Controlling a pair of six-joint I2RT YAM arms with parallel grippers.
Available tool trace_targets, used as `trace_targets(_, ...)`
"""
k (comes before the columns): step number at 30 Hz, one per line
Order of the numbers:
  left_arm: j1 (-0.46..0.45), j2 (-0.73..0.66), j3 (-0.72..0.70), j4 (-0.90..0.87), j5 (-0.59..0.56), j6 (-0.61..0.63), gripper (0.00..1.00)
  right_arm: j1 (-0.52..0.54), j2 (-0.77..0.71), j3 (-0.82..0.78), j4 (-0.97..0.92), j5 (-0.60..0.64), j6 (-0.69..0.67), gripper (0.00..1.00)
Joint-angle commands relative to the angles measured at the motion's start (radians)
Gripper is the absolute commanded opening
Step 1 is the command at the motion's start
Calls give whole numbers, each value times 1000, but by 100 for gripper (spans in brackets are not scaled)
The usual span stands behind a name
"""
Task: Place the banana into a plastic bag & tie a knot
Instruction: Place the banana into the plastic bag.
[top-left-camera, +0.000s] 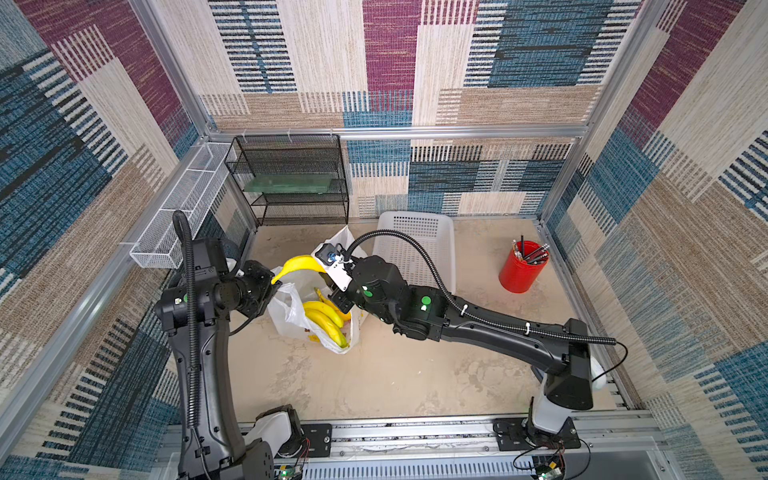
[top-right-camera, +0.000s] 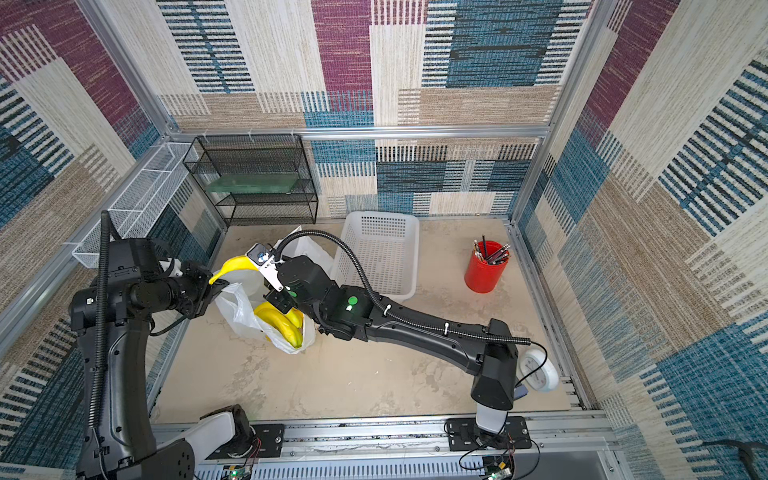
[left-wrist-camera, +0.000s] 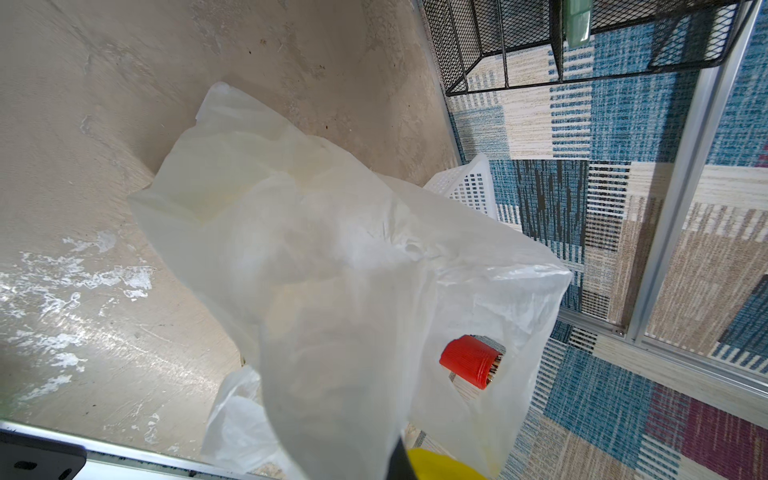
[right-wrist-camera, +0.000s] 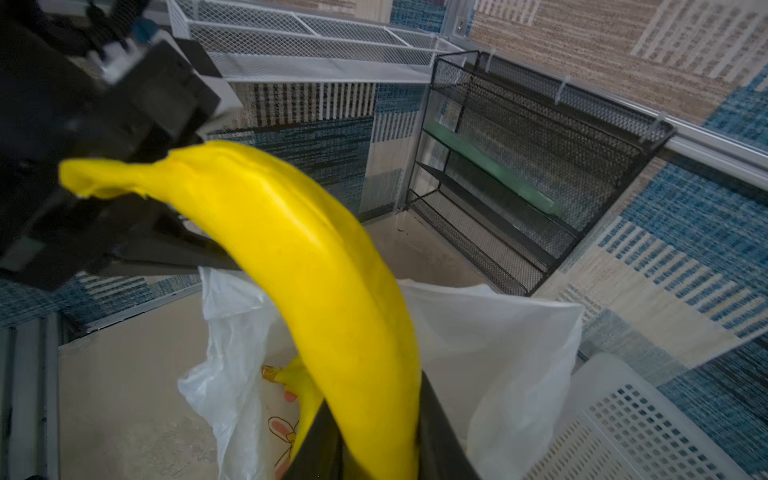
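My right gripper (right-wrist-camera: 376, 446) is shut on a yellow banana (top-left-camera: 300, 264), holding it by one end above the mouth of the plastic bag (top-left-camera: 291, 318). The banana's stem end points toward the left gripper (top-left-camera: 274, 289). That gripper is shut on the bag's upper edge and lifts it, so the thin white film (left-wrist-camera: 332, 270) fills the left wrist view. The bag sits on the table floor, open at the top. Several more bananas (top-left-camera: 328, 320) lie inside it, and a bunny print (right-wrist-camera: 282, 432) shows on its wall. No knot is in view.
A white perforated basket (top-left-camera: 415, 249) lies just behind the right wrist. A red cup of pencils (top-left-camera: 521, 268) stands at the right. A black mesh shelf (top-left-camera: 291, 178) fills the back left corner, and a white mesh tray (top-left-camera: 183, 199) hangs on the left wall.
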Motion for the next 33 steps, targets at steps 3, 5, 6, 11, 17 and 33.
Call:
trace_targets(3,-1,-5,-3,18,-8,25,0,-7,30,29,56,-113,23,23)
trace_targets(5,-1,-4,2,18,-8,25,0,-22,52,0,99,-132,67,23)
trace_targets(6,-1,-2,5,18,-7,25,0,-42,65,-18,123,-156,104,23)
trace_targets(11,-1,-1,9,17,-3,28,0,-189,116,-89,230,-361,188,25)
trace_targets(17,-1,8,23,18,2,22,0,-205,137,-145,216,-290,-52,27)
trace_targets(33,-11,64,69,18,28,35,0,-202,280,-114,181,-161,-199,34)
